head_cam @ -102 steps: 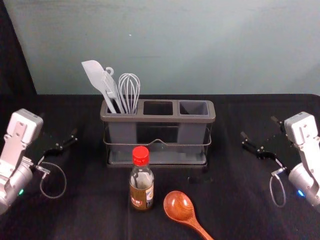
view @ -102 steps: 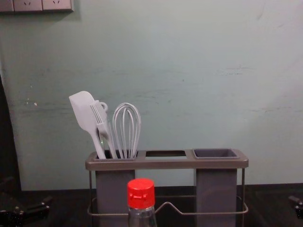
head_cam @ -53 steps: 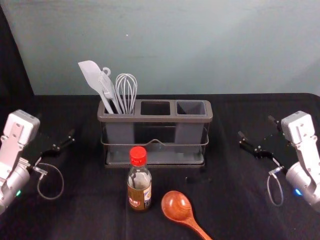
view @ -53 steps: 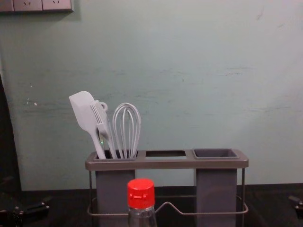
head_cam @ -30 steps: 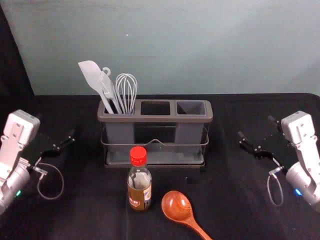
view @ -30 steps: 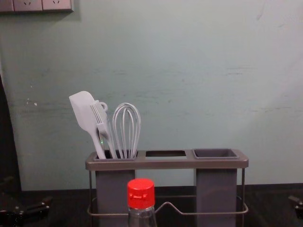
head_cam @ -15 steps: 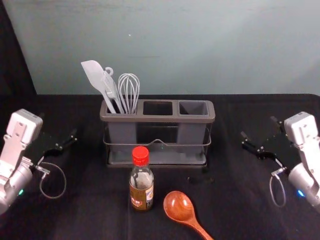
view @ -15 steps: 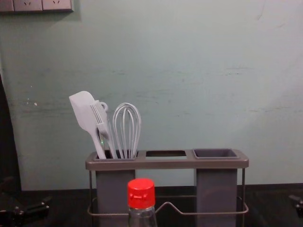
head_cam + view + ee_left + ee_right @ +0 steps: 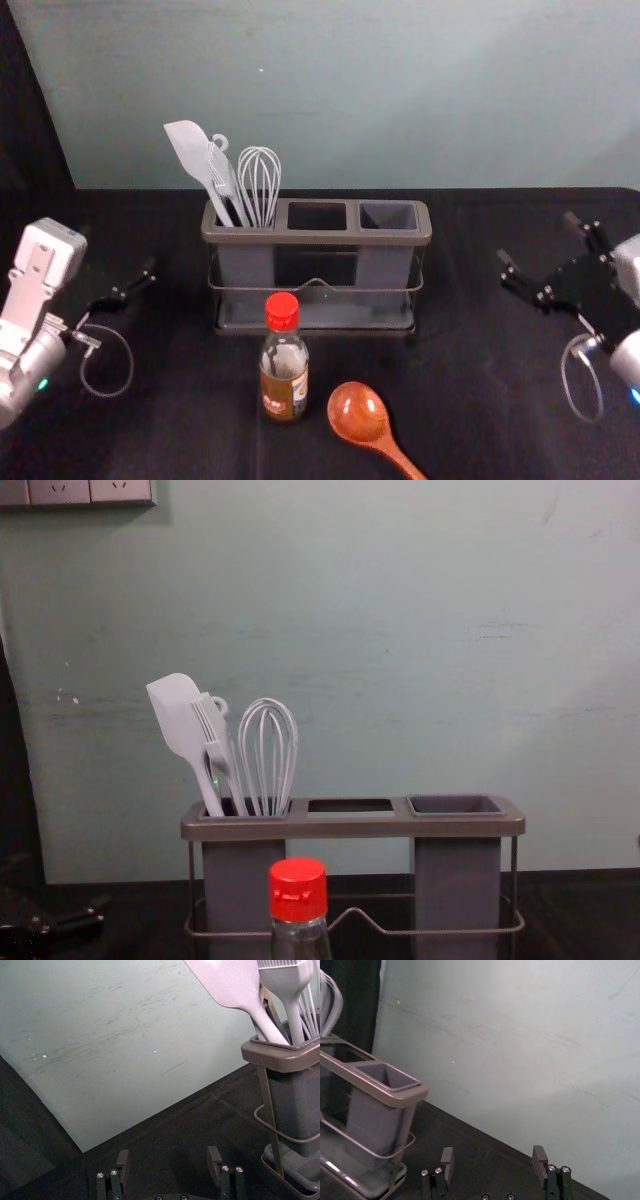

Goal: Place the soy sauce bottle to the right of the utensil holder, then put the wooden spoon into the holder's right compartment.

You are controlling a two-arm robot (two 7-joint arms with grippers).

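Head view: the soy sauce bottle point(image 9: 284, 385) stands upright at lower centre, before the utensil holder point(image 9: 316, 238); the wooden spoon point(image 9: 358, 412) lies right of it. The right gripper point(image 9: 538, 238), at the right edge, is well clear of the bottle and the spoon beside it. The left gripper point(image 9: 116, 250) is parked at the left edge.

Left wrist view: 2 fingers wide apart, holding nothing.

Right wrist view: 2 fingers, equally wide and empty.

Chest view: the dark shape at lower left is probably the left gripper; the red cap point(image 9: 297, 885) is at bottom centre.
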